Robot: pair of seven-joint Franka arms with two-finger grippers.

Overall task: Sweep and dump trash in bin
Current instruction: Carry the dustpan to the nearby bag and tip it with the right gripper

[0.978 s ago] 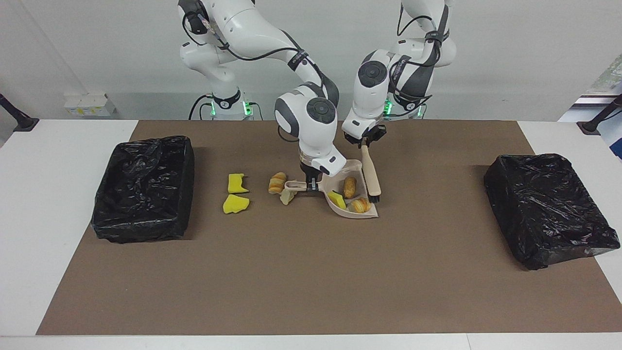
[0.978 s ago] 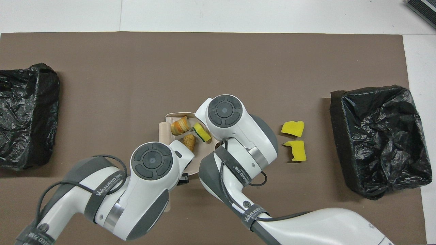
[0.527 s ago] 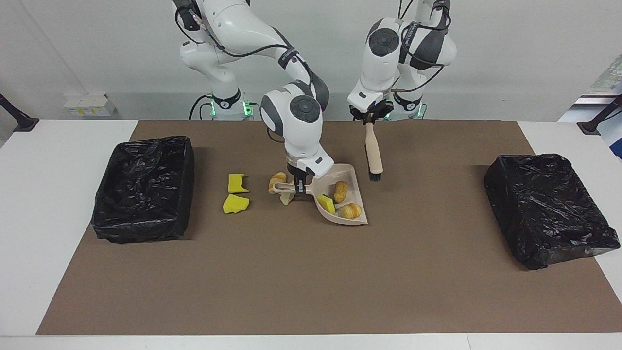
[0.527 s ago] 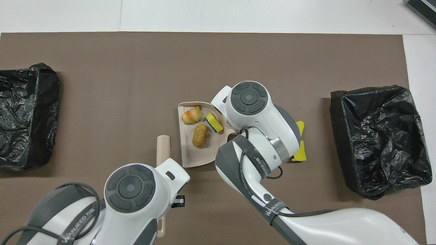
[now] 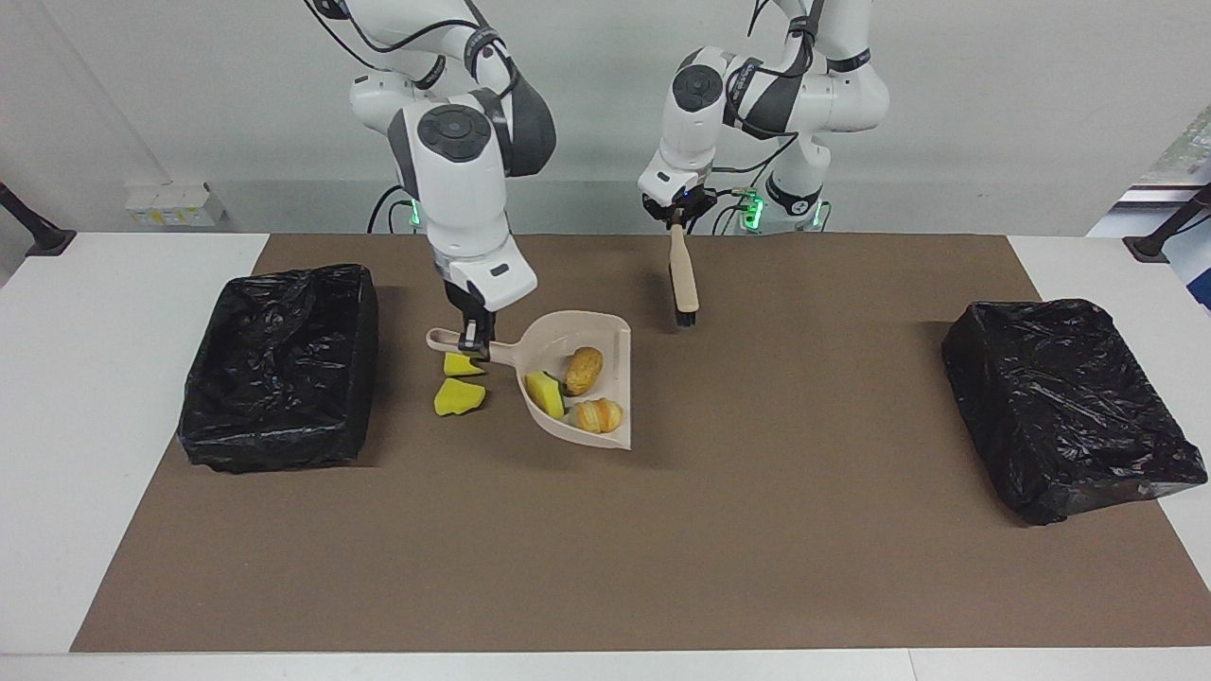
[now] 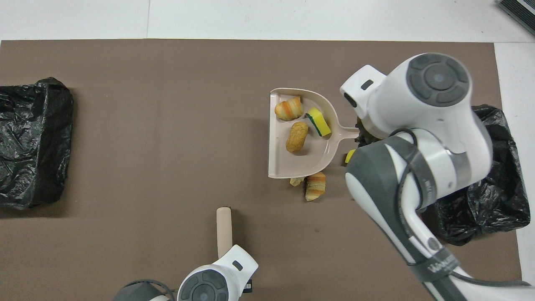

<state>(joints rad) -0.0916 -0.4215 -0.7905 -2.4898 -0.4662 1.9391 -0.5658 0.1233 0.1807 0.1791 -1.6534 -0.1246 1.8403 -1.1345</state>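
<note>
Carrying three trash pieces in the dustpan (image 5: 582,383) pinched by my right jaws (image 5: 472,338), bin (image 5: 279,364) unfilled, four pieces unswept, left jaws (image 5: 677,219) clamping the brush (image 5: 683,276).

The brown mat (image 5: 662,549) covers most of the white table (image 5: 95,378). Black clamp posts (image 5: 33,232) stand at both table ends, near the robots. A white box (image 5: 175,203) sits toward the right arm's end.
</note>
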